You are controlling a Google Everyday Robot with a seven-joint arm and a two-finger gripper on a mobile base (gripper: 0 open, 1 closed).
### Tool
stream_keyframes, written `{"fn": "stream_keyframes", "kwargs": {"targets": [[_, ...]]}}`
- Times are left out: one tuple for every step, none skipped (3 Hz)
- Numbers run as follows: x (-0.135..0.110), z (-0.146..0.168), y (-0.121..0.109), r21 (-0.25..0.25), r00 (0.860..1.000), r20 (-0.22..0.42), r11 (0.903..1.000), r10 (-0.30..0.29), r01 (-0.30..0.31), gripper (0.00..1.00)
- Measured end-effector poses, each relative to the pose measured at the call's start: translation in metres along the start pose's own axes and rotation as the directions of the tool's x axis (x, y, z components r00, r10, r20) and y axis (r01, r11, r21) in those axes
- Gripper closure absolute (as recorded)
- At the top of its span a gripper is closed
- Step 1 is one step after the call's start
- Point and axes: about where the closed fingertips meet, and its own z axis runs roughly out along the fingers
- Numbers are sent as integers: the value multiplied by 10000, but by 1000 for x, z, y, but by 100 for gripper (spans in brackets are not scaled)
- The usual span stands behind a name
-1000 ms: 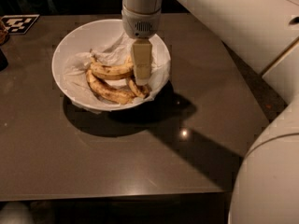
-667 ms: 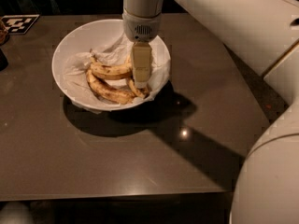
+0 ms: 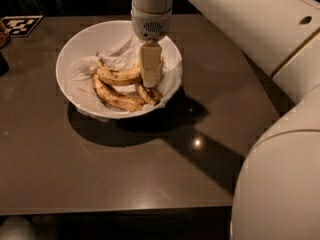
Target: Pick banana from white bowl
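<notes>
So the gripper (image 3: 150,80) is above the white bowl (image 3: 86,33), toward its right side, and from this angle it shows as one pale slab, so honestly can't tell if the jaws are apart or together. Its tip sits right over the right end of the banana (image 3: 119,75), the yellow speckled one lying across the middle of the bowl on the crumpled paper (image 3: 114,53), thin stem pointing far-left.

What worries me: a short stubby banana (image 3: 149,94) is just near of the tip and a browner banana (image 3: 115,98) lies against the target's near side. Everything's packed together, so a close could easily catch the wrong fruit, or pinch only the end so it slips out on the lift. The paper could snag too
</notes>
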Motion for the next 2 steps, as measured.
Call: {"fn": "stream_keyframes", "kwargs": {"targets": [[-6, 1, -7, -9, 9999, -58, 9999, -157, 157, 28], [-13, 4, -15, -79, 9994, -120, 9994, -338, 337, 38]]}}
